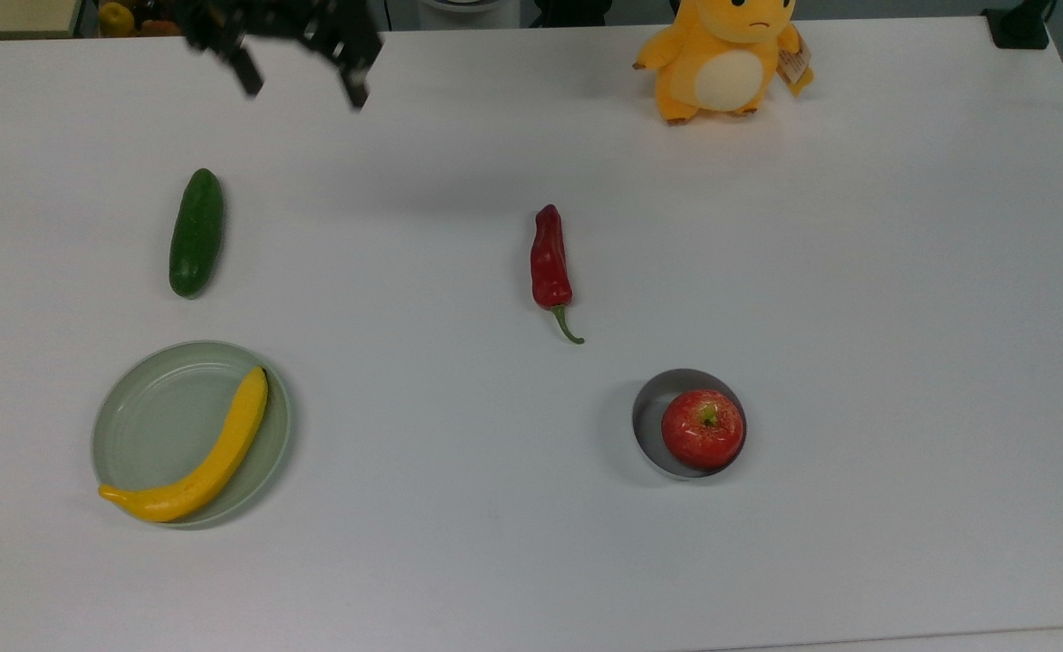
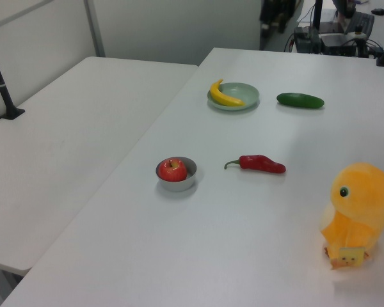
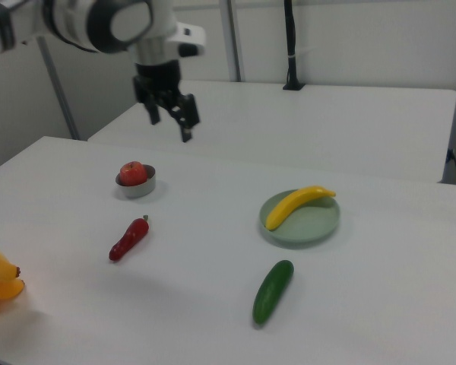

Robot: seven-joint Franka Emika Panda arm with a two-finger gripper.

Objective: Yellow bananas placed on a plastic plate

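Seen from the top view, left to right: a pale green plastic plate (image 1: 133, 426) sits near the lower left of the white surface (image 1: 857, 317), carrying the yellow banana (image 1: 201, 457). The fruit lies along the plate's right side, its stem end hanging just past the lower rim. Above the plate, well apart from it, lies a dark green cucumber (image 1: 196, 232). High over the surface's far edge hangs the robot's gripper (image 1: 301, 81), its jaws spread wide and holding nothing. At centre rests a red chili pepper (image 1: 550, 265), green stem pointing down the frame. Lower right of it stands a small grey metal dish (image 1: 654, 412) with a red apple (image 1: 703, 428) inside. A yellow plush toy (image 1: 722, 56) stands at the far edge.

In the right view, the gripper (image 3: 170, 120) hangs in the air above the apple (image 3: 134, 172), while the banana (image 3: 296, 206) rests across the plate (image 3: 311, 226), with the cucumber (image 3: 273, 290) near the camera.
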